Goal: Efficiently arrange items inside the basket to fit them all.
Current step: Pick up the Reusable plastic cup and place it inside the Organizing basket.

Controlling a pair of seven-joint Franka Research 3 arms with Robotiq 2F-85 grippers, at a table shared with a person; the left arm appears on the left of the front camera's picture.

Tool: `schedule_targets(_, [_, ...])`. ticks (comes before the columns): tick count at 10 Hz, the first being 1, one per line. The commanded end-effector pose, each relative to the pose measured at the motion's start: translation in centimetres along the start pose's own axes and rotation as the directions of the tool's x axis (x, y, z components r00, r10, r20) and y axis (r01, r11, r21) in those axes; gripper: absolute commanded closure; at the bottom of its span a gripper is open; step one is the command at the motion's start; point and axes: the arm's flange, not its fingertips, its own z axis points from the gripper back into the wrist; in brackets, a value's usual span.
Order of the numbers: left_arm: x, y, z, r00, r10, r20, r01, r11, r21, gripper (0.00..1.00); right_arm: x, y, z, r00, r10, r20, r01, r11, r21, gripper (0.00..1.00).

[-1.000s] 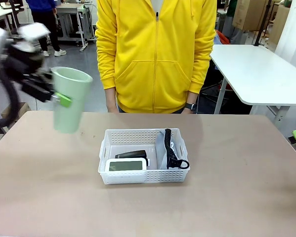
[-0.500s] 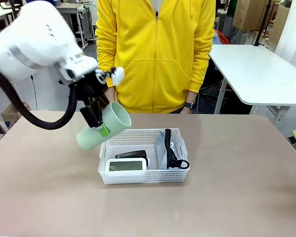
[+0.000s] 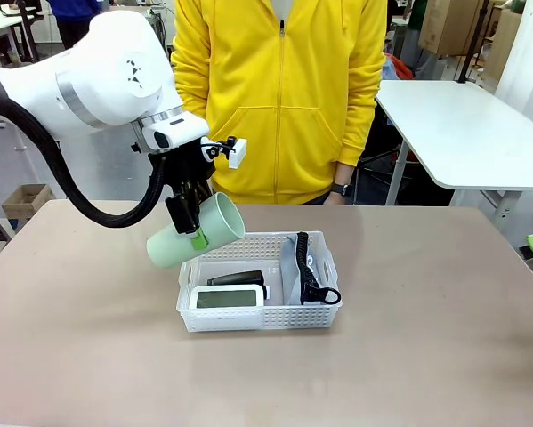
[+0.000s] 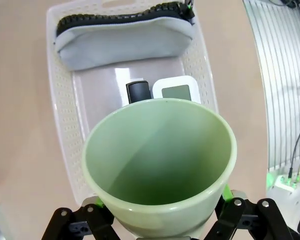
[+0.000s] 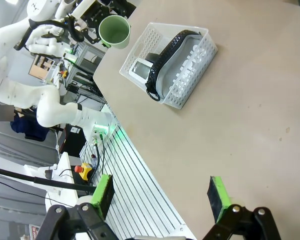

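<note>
The pale green cup (image 3: 195,231), tilted, is clamped in the left gripper (image 3: 193,227) above the basket's (image 3: 257,318) left end at frame centre; the right gripper (image 5: 160,197) gapes wide, holding nothing.

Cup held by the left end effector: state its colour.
Pale green cup, plain, no pattern; the left wrist view shows it best.

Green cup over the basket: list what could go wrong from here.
1. The green cup hangs tilted in the left gripper above the basket's left rim; lowered like this, it may catch that rim.
2. The stapler and screen device fill the front left, the pouch stands along the right wall. The bare floor left looks tight, so the cup could land on the stapler or stick out.
</note>
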Motion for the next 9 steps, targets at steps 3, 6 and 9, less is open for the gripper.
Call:
schedule_targets(3, [2.7, -0.4, 0.0, 0.996, 0.063, -0.069, -0.06, 0.997, 0.054, 0.11, 0.1, 0.0, -0.1, 0.999, 0.025, 0.027, -0.025, 0.999, 0.019, 0.0])
schedule_targets(6, [9.9, 1.7, 0.0, 0.98, 0.045, -0.194, -0.044, 0.999, 0.011, 0.11, 0.1, 0.0, -0.1, 0.999, 0.025, 0.027, -0.025, 0.999, 0.019, 0.0])
schedule_targets(9, [12.4, 4.4, -3.2, 0.97, 0.1, -0.221, -0.114, 0.992, -0.048, 0.11, 0.1, 0.0, -0.1, 0.999, 0.025, 0.027, -0.025, 0.999, 0.019, 0.0])
